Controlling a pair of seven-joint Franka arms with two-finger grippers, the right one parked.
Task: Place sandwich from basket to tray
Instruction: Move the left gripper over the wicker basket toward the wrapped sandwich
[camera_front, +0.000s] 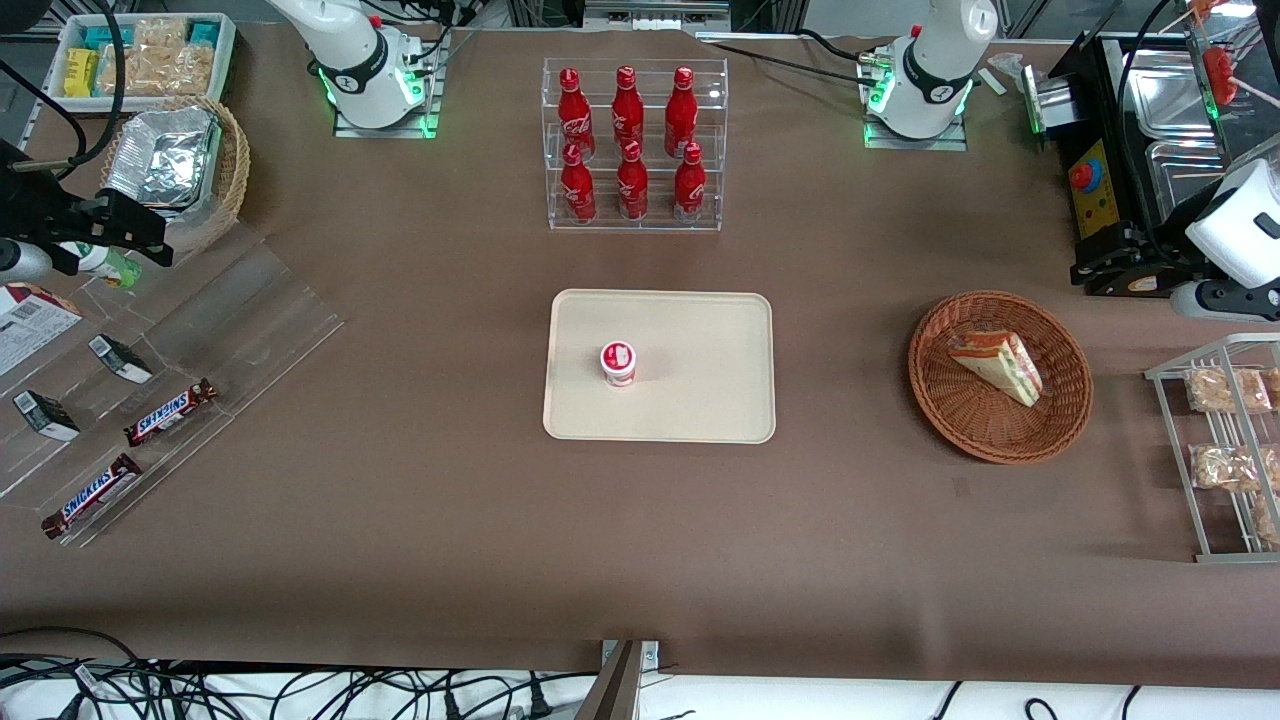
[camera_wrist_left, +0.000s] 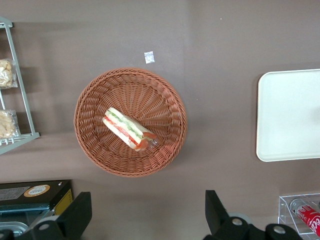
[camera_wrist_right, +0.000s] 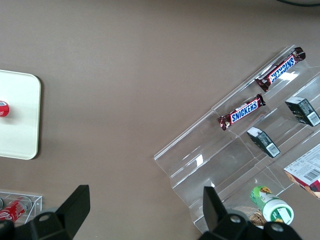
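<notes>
The sandwich (camera_wrist_left: 129, 129) is seen lying in the basket (camera_wrist_left: 95, 95) from the wrist, the spread gripper (camera_wrist_left: 146, 212) held above. The tray (camera_front: 700, 330) on the brown bench (camera_front: 400, 520) carries 1 cup (camera_front: 618, 362).

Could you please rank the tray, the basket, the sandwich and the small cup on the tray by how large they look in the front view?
1. Tray
2. Basket, clearly smaller than the tray
3. Sandwich
4. Cup

The open end effector hangs above the basket.
</notes>
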